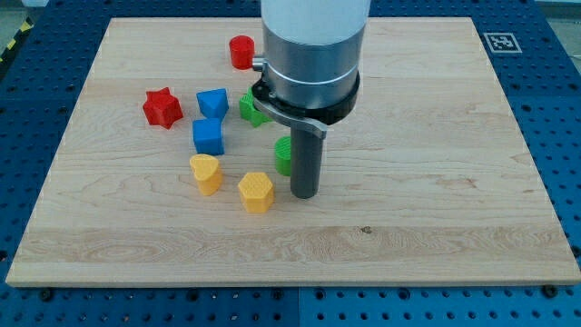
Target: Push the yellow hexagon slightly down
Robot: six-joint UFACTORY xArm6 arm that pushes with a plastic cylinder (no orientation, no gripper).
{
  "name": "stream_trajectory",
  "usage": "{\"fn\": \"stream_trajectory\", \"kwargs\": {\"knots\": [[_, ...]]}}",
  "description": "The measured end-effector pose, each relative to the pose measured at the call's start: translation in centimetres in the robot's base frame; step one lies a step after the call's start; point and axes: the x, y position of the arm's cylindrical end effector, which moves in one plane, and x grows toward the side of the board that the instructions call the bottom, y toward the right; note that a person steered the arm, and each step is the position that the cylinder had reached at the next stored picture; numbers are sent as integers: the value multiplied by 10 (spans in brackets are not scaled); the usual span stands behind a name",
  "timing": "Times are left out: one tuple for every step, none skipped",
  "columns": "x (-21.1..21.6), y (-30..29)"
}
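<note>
Rod end, my tip (304,194), rests on the pale wooden table (436,182); the arm carries no jaws, so nothing opens, closes or holds. Yellow plastic hexagon block (256,192) lies just to the view's left of my tip, apart from it. Green plastic block (284,155), partly hidden, shape unclear, sits just behind the rod. Farther left: yellow rounded block (206,173), blue cube (208,137), second blue block (212,103), red star (162,107). Above: second green block (250,106), red cylinder (241,52).
</note>
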Motion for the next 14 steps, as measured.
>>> {"fn": "stream_trajectory", "kwargs": {"knots": [[-4,-17],[-6,-18],[-8,-18],[-9,-18],[-10,-18],[-14,-18],[-17,-18],[-17,-18],[-1,-18],[18,-19],[18,-19],[12,-15],[-1,-15],[-3,-15]]}}
